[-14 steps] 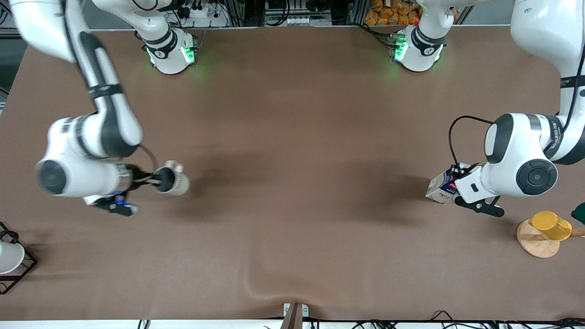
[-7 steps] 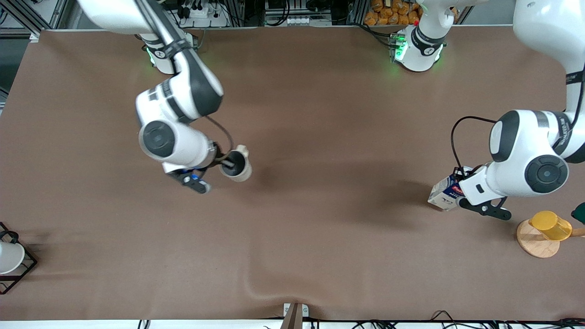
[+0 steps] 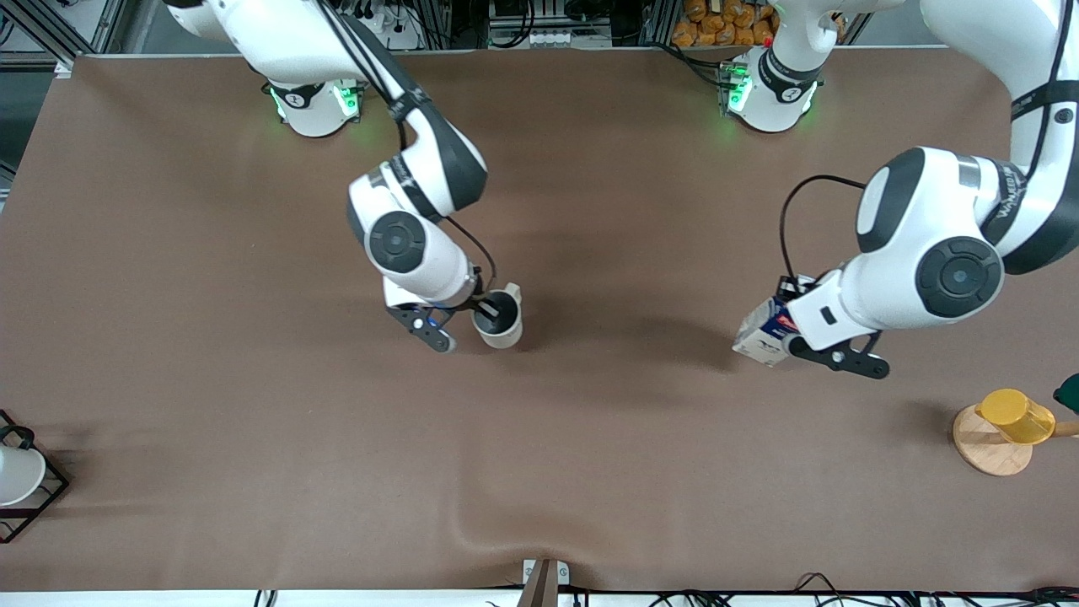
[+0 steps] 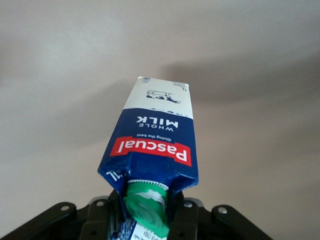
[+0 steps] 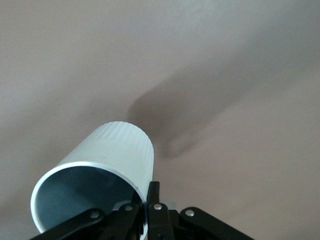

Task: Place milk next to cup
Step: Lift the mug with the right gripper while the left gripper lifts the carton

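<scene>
My right gripper is shut on the rim of the cream-beige cup, one finger inside it, over the middle of the table. In the right wrist view the cup shows its ribbed side and grey interior, with the gripper pinching its wall. My left gripper is shut on the top of the blue and white milk carton, held tilted above the table toward the left arm's end. In the left wrist view the milk shows its red label band and green cap.
A yellow cup hangs on a wooden mug stand at the left arm's end of the table. A white cup sits in a black wire rack at the right arm's end. The brown table cover has a wrinkle near the front edge.
My right arm has carried the cup from the right arm's end to the table's middle. My left arm has moved the milk a little toward the middle.
</scene>
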Action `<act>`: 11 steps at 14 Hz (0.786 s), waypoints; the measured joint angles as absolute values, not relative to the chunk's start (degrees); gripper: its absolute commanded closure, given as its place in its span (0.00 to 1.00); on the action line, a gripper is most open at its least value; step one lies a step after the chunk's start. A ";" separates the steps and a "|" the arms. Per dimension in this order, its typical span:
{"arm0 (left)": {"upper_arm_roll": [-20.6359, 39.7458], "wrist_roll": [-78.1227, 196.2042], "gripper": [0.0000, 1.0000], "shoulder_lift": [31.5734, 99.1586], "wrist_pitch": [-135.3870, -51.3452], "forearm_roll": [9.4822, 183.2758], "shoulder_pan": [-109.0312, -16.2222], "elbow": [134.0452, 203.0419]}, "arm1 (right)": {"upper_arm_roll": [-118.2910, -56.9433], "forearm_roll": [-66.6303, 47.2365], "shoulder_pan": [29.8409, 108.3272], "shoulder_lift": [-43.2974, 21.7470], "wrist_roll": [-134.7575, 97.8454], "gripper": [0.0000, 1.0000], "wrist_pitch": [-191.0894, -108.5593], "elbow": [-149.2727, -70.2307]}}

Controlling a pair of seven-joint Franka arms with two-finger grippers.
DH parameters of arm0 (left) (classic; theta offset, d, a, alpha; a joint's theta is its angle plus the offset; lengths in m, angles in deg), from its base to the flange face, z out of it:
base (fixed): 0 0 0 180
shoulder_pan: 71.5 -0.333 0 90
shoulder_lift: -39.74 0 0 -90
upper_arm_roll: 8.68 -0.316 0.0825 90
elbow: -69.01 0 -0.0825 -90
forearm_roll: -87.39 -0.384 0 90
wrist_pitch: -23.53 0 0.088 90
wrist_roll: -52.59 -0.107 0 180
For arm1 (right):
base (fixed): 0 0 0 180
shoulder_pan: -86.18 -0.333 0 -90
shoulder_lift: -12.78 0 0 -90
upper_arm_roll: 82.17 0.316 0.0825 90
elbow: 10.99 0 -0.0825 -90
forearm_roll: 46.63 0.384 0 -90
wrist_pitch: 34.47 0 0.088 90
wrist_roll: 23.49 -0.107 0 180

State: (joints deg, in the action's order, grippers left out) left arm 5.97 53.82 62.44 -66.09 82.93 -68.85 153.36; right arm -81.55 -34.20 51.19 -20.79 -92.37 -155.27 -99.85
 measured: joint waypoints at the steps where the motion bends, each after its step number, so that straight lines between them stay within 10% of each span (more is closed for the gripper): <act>1: 7.01 55.71 0.87 62.35 -65.39 83.24 -68.87 153.29 | -81.55 -34.20 50.14 -22.34 -94.45 1.00 -155.84 -98.35; 11: 13.20 66.38 0.87 62.24 -62.24 84.96 -68.44 152.26 | -81.62 -34.20 45.45 -29.28 -101.05 0.96 -162.63 -94.66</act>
